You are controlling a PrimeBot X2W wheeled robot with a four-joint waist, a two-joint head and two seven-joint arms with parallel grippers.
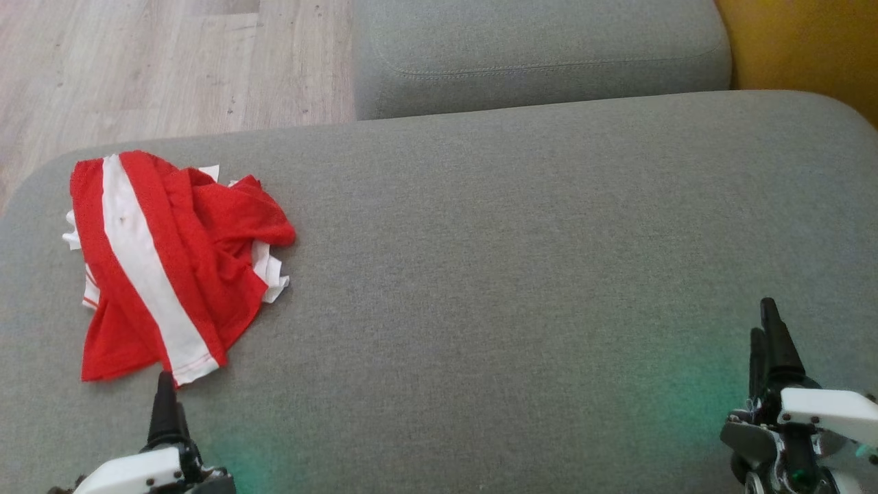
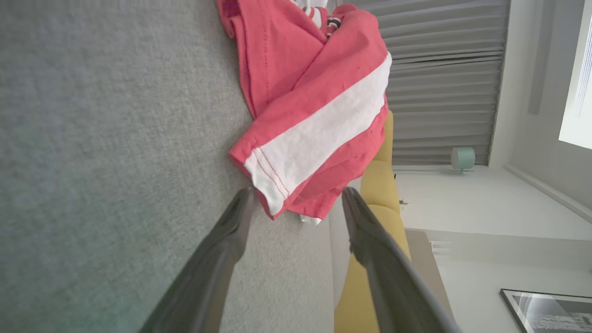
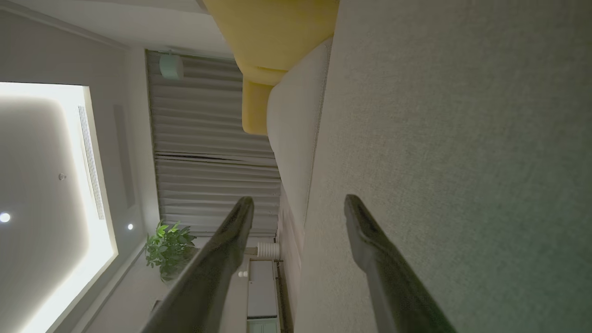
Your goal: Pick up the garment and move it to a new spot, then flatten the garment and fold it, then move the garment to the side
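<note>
1. The red and white garment (image 1: 164, 267) lies bunched on the left of the grey cushion (image 1: 514, 274). The left pincer (image 1: 165, 381), spread wide, is at its near hem. It might pinch just one thin layer and lose it.
2. The right pincer (image 1: 763, 319), also wide apart and bare, is too far off to help.

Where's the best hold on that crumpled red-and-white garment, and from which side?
Probably the stitched corner of the crumpled red-and-white garment, where the white stripe ends. Come from the robot's side: it juts off the heap toward the open left gripper.
</note>
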